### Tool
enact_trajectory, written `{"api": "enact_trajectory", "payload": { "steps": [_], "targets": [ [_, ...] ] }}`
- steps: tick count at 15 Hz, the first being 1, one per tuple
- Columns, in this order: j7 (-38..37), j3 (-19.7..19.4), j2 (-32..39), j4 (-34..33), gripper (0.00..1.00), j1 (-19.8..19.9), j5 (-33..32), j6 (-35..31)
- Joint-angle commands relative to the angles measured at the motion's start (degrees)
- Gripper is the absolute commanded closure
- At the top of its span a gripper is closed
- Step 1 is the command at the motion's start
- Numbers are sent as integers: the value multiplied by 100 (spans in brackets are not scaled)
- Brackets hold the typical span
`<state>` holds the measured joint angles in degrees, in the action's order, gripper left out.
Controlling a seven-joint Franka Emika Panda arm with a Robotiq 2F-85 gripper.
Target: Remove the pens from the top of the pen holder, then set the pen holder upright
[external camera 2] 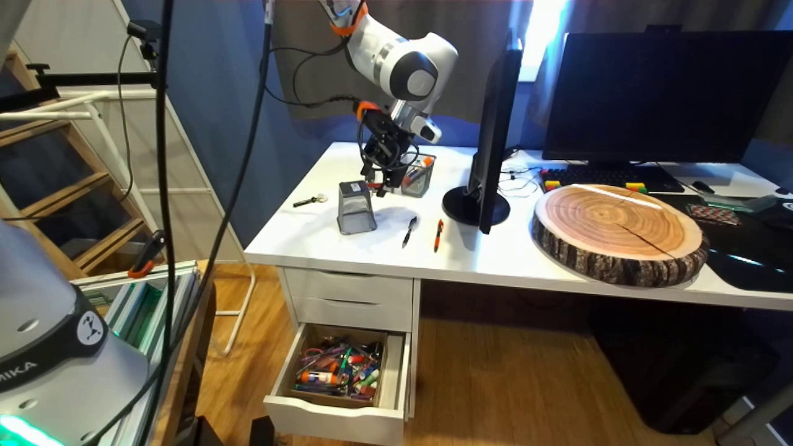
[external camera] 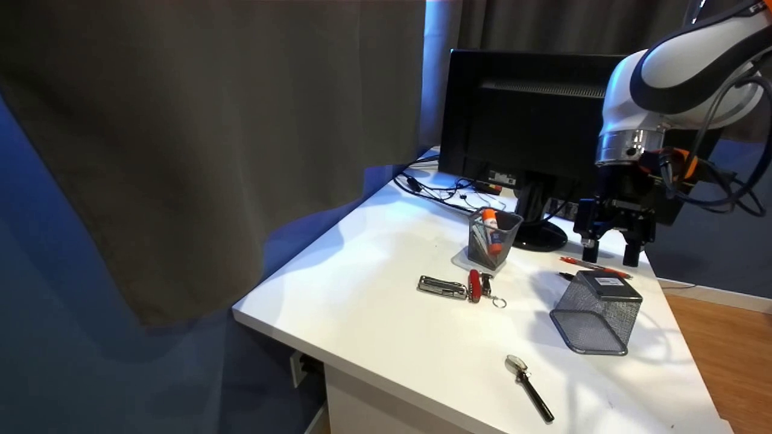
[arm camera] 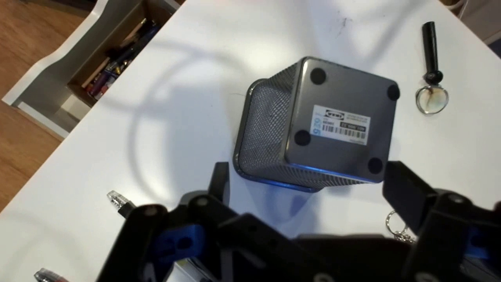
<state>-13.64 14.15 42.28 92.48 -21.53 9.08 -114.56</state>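
Observation:
The pen holder [external camera: 609,319], a dark grey mesh box, stands upside down on the white desk, its labelled base facing up. It also shows in an exterior view [external camera 2: 356,207] and in the wrist view [arm camera: 340,121]. A black pen [external camera 2: 409,231] and an orange-red pen [external camera 2: 438,235] lie on the desk beside it, apart from it. In the wrist view only the clear ends of the black pen [arm camera: 119,201] and the reddish pen [arm camera: 49,276] show. My gripper [external camera: 610,256] is open and empty, above the desk near the holder; the holder lies beyond its fingertips [arm camera: 307,176] in the wrist view.
A second, upright mesh box [external camera: 491,241] holds a glue stick and other items. A multi-tool [external camera: 443,287], a red knife [external camera: 474,286] and a black stick with a round pale end [external camera: 531,389] lie around. A monitor [external camera 2: 492,136] stands close by. A drawer [external camera 2: 341,418] is open below.

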Motion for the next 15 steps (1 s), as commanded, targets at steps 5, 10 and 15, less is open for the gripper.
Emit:
{"api": "enact_trajectory", "payload": {
  "steps": [5, 10, 15],
  "targets": [
    [-446, 4, 746, -1113, 0, -165, 333, 812],
    [-398, -1, 1088, -1516, 0, -205, 344, 1110],
    [-389, -19, 1377, -1866, 0, -245, 305, 1405]
  ]
}}
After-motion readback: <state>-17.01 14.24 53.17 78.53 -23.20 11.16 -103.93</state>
